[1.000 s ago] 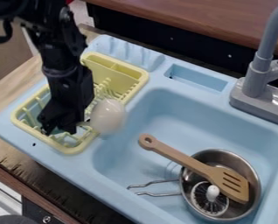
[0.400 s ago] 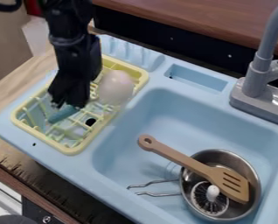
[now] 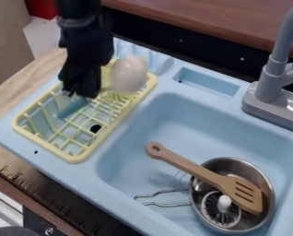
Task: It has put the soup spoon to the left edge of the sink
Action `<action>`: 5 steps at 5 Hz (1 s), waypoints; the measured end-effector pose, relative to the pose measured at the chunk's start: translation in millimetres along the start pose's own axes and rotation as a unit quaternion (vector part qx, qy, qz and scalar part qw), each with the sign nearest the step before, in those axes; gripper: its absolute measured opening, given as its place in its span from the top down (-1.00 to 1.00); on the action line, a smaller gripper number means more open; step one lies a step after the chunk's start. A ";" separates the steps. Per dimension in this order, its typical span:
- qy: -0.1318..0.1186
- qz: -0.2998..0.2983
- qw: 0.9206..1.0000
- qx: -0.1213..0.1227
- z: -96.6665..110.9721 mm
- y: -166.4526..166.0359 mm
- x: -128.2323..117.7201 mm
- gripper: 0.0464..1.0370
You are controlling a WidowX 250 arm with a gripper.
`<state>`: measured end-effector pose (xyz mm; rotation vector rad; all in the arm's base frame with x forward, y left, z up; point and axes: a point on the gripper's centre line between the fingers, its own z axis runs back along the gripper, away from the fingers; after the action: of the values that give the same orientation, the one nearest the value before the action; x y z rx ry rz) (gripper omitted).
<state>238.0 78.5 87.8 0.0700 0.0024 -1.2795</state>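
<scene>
"Worn wood runs along the near side of the yellow rack, doesn't it?"

"Yes, below the rim of the blue sink. Its basin opens just to the right of the rack."

"And the steel pan?"

"In the basin, well off to the right of the rack. A wooden spatula leans across it, the end with the hole angled back toward the rack. Beside the spatula's slotted end sits a round wire-looking thing with a white knob."

"Where's the soup spoon, then?"

"Up over the rack's far part. You can see its big pale bowl, a bit blurred, to the right of the gripper."

"Has the gripper got it?"

"Looks closed on the spoon, yes, though I can't make out how narrow the gap is. It hangs over the rack's left side. A teal piece slants out below; whether that's the spoon's handle, I couldn't tell you."

"And farther back?"

"Blue slots beyond the rack, a grey tap well off to its right, and behind it all a brown countertop. Something red sits past the rack too, up on the left."
</scene>
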 end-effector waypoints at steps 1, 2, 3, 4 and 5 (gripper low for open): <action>-0.002 0.027 1.000 0.011 11.0 9.0 16.1 0.98; 0.002 0.051 0.998 0.022 11.9 10.5 32.4 0.98; 0.015 0.071 0.997 0.037 13.0 18.5 48.5 0.98; 0.036 0.095 0.994 0.038 4.6 30.0 68.8 0.98; 0.052 0.119 0.990 0.046 0.4 42.5 80.8 0.98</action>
<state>301.9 13.3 87.1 0.2104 0.0237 -1.0360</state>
